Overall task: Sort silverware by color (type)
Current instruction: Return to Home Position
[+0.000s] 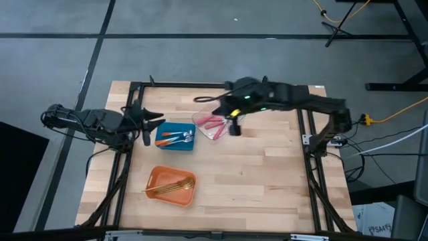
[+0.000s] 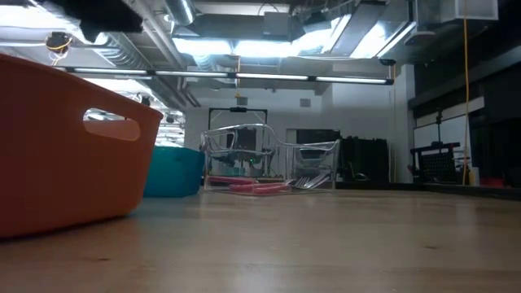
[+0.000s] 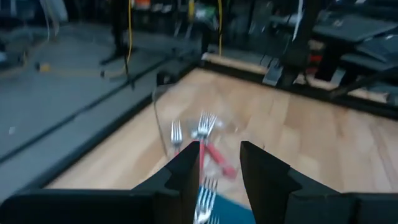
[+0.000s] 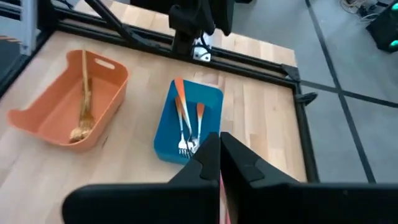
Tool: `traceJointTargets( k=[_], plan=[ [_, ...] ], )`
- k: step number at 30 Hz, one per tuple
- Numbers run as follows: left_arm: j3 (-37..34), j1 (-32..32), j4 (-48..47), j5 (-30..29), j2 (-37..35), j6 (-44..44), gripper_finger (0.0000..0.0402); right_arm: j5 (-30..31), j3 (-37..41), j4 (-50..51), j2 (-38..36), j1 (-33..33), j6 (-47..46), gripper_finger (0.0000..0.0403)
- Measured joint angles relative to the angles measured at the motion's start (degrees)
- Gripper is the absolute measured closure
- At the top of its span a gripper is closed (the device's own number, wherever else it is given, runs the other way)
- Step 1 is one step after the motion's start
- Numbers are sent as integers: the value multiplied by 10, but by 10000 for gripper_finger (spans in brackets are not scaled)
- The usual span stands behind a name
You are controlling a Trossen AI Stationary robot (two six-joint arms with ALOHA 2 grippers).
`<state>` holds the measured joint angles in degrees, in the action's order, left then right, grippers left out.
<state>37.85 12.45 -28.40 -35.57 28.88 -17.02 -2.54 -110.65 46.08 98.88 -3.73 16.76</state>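
Gold forks (image 1: 175, 187) lie in the orange container (image 1: 160, 177), also in the right wrist view (image 4: 84, 93). Orange-handled forks (image 1: 175, 138) (image 4: 186, 121) lie in the blue container (image 1: 164, 130). Red-handled forks (image 1: 214, 123) (image 3: 211, 149) (image 2: 252, 187) rest in the clear container (image 1: 204, 130). My left gripper (image 1: 146, 125) (image 3: 219, 165) is open, just left of the blue container, holding nothing. My right gripper (image 1: 234, 126) (image 4: 220, 155) hovers over the clear container's right edge, fingers shut. My right gripper points left and slantwise down over the clear container. A thin pink sliver (image 4: 221, 190) shows in the narrow slit between its fingers. I cannot tell whether it touches a fork.
The blue and orange containers sit on the left half of the wooden table (image 1: 281, 174), the clear one across its middle. The table's right and near parts are bare wood. Black frame rails (image 1: 307, 144) run along the left and right sides. In the low view the orange container (image 2: 65, 155) fills the left foreground.
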Motion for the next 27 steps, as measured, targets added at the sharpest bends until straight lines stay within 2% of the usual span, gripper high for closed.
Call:
traceJointTargets(
  k=[8, 20, 27],
  plan=[
    [0, 0, 90, 7, -1, 110, 292, 0, 0, 89, -112, 0, 0, 402],
    [0, -1, 83, 25, -25, 140, 292, 0, 5, 200, -257, 0, 17, 403],
    [0, -1, 80, 34, -71, 143, 292, 0, 105, 194, -354, 0, 16, 403]
  ],
)
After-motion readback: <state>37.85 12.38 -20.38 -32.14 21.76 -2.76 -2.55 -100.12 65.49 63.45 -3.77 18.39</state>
